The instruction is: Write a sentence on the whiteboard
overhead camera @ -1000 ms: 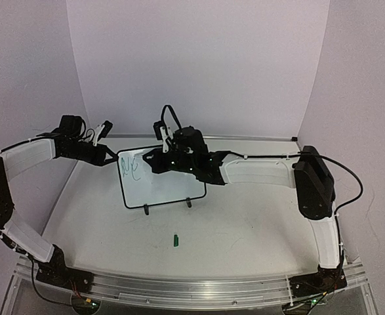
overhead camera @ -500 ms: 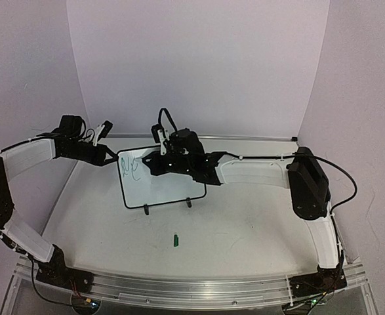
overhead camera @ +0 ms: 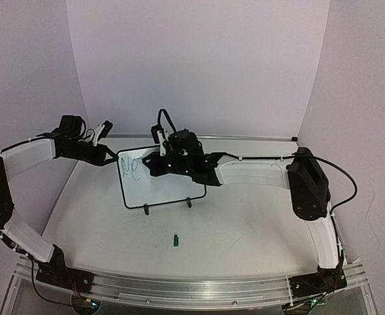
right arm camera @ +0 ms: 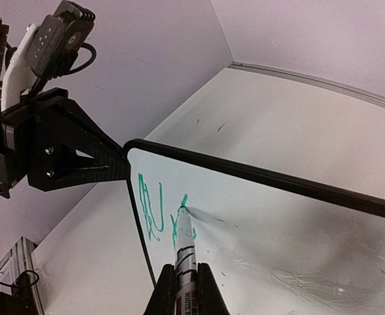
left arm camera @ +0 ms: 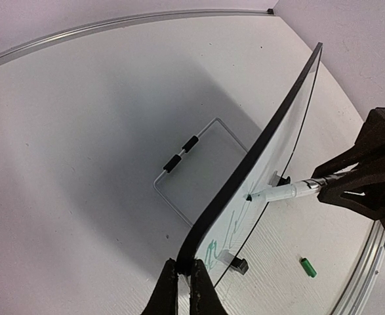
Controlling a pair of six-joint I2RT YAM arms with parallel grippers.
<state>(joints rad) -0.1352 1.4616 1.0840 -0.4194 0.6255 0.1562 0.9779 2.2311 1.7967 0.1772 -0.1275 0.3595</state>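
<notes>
small green cylindrical cap point(overhead camera: 176, 240) lies on the white table point(overhead camera: 244, 230) nearest my bases. behind it the glossy black-framed whiteboard point(overhead camera: 172, 187) stands mid-table. my left gripper point(left arm camera: 182, 279) pinches its upper corner; my right gripper point(right arm camera: 184, 292) pinches a white marker point(right arm camera: 185, 252), tip touching the board at the green handwritten sentence point(right arm camera: 151, 210).

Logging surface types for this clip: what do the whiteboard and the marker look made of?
Whiteboard: glossy white panel, likely coated metal or plastic, judging by its soft reflections. Its thin frame looks like matte black plastic. Marker: smooth white barrel with printed black bands, probably plastic.
</notes>
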